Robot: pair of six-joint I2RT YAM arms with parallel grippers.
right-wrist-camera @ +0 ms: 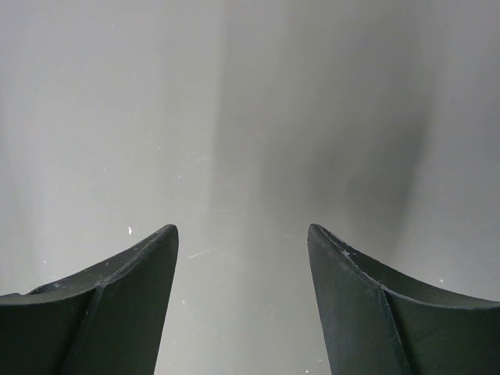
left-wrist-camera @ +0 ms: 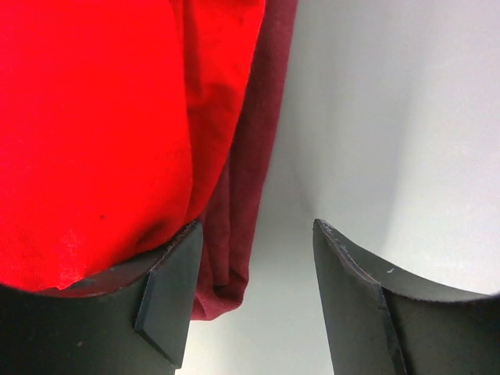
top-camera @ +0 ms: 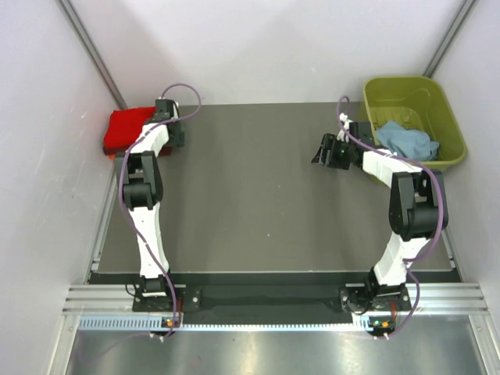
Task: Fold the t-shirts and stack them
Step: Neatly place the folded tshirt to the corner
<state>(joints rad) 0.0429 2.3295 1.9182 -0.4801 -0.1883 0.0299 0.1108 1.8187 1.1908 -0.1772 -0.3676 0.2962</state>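
Hovering with left gripper at far left corner of table, jaws well apart and clamping nothing, one finger touching the edge of red shirt. Lies folded there on top of maroon shirt, maroon edge peeking out beside the red. Holds right gripper over bare table near tub, jaws wide, nothing between them. Shows blue shirt crumpled inside tub at far right corner.
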